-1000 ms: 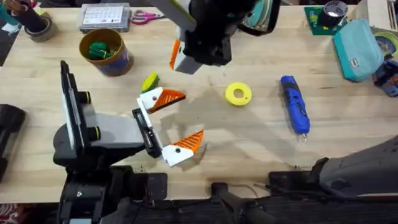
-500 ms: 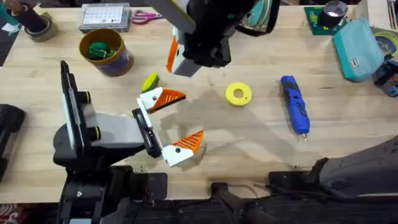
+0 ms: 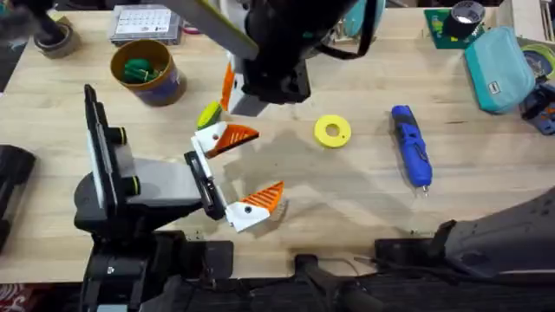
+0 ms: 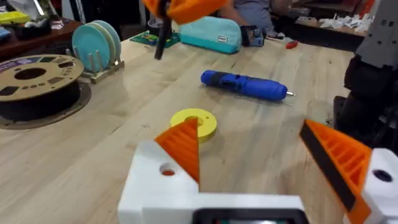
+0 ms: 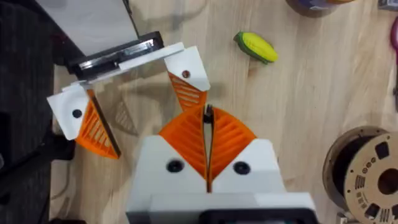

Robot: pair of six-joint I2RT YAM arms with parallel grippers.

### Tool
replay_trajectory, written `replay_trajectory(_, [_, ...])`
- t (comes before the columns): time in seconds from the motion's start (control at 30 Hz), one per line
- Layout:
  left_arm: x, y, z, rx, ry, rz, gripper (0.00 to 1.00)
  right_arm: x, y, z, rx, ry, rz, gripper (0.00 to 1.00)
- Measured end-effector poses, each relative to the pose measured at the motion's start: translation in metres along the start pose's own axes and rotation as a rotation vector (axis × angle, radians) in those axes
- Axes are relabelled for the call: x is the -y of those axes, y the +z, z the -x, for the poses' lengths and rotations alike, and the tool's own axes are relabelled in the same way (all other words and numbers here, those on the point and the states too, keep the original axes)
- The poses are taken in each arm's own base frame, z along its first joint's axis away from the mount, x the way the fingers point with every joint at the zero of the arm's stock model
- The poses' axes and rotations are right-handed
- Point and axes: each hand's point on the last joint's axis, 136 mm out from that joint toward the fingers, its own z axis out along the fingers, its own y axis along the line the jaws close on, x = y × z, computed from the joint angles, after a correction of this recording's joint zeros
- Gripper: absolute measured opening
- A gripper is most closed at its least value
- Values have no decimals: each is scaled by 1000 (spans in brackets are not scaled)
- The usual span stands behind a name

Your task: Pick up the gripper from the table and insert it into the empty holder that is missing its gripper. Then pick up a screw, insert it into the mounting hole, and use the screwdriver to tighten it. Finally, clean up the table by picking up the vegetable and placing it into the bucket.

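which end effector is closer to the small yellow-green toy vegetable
Left. The left end effector has one white-and-orange finger beside the small yellow-green toy vegetable; the right end effector hovers raised, nearby.

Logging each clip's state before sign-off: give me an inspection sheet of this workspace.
Surface: light wooden table.
Job's things: vegetable lies near the left tool; bucket holds darker green pieces; screwdriver lies flat.
Clutter: yellow ring, teal pouch, tape roll.
Tools: left tool open, orange tips on both blocks; right tool shut, hangs above the left tool.
Cables: thin one at the table edge by the robot base.
Surroundings: filament spool, plate rack.
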Motion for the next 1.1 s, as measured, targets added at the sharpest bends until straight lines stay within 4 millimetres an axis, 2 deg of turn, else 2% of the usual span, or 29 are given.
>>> replay_trajectory(0.33, [0, 0, 0, 0, 0, 0, 986, -7, 12, 5, -10, -18, 27, 7])
replay_trajectory(0.8, [0, 0, 0, 0, 0, 0, 986, -24, 16, 16, -3, -62, 52, 6])
replay_trajectory(1.1, [0, 0, 0, 0, 0, 0, 986, -25, 20, 16, -10, -64, 60, 6])
